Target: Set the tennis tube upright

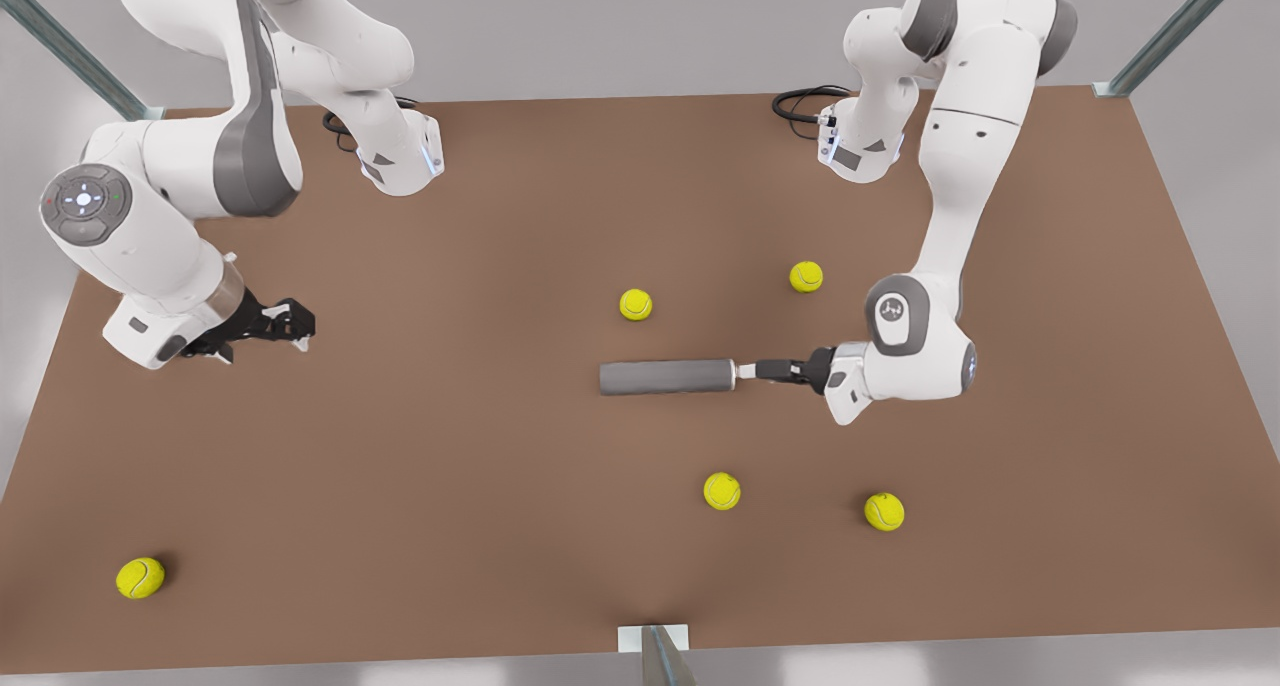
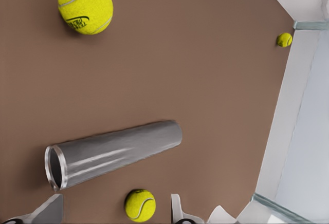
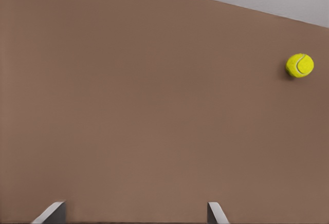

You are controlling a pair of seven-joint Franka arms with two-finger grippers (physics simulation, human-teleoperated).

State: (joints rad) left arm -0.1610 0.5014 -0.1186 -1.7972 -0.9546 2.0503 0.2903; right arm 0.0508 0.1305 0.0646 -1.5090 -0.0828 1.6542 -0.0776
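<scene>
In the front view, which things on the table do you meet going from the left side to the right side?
Lone tennis ball → right tool → tennis tube → left tool → far ball → near ball.

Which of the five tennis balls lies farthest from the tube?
The tennis ball near the table's corner at the front view's lower left; the other four lie around the tennis tube, which is on its side.
</scene>
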